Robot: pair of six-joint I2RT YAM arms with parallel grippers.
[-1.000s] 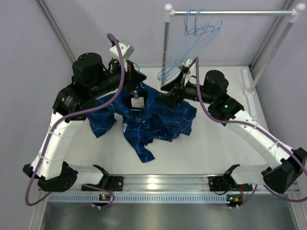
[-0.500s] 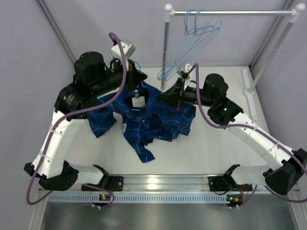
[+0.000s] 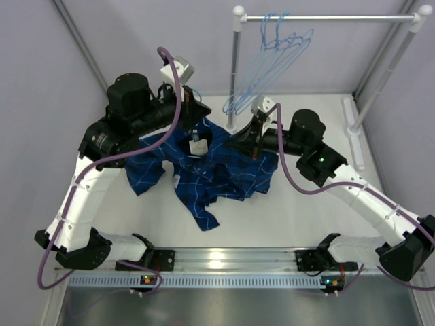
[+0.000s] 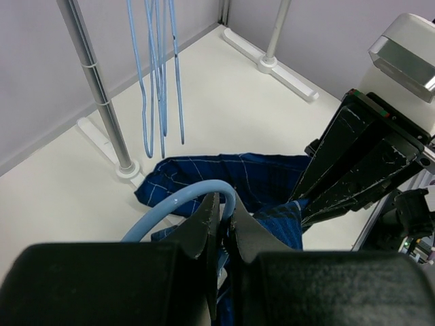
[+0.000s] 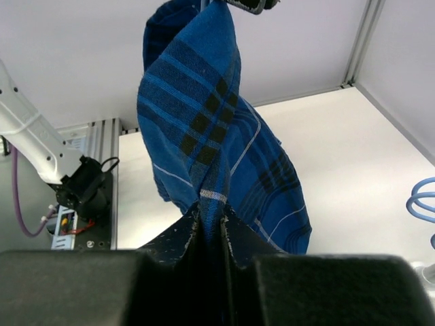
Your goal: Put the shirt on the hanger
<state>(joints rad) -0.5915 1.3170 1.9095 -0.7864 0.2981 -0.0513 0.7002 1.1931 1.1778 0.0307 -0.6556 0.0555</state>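
The shirt (image 3: 204, 170) hangs crumpled above the desk (image 3: 306, 210) between my two arms, towards the back. My right tool (image 5: 211, 227) is clamped tight on a fold of it. The right wrist view shows the plaid cloth pinched between the fingers and rising in a twisted band to the top of the frame, which the overhead view hides under my arm. My left tool (image 4: 219, 216) is closed on the hanger (image 4: 178, 201). Its pale-blue wire curves out between the fingers just above the shirt, plain only from the left wrist. Behind, spare hangers (image 3: 272, 58) hang from the rail (image 3: 326, 18).
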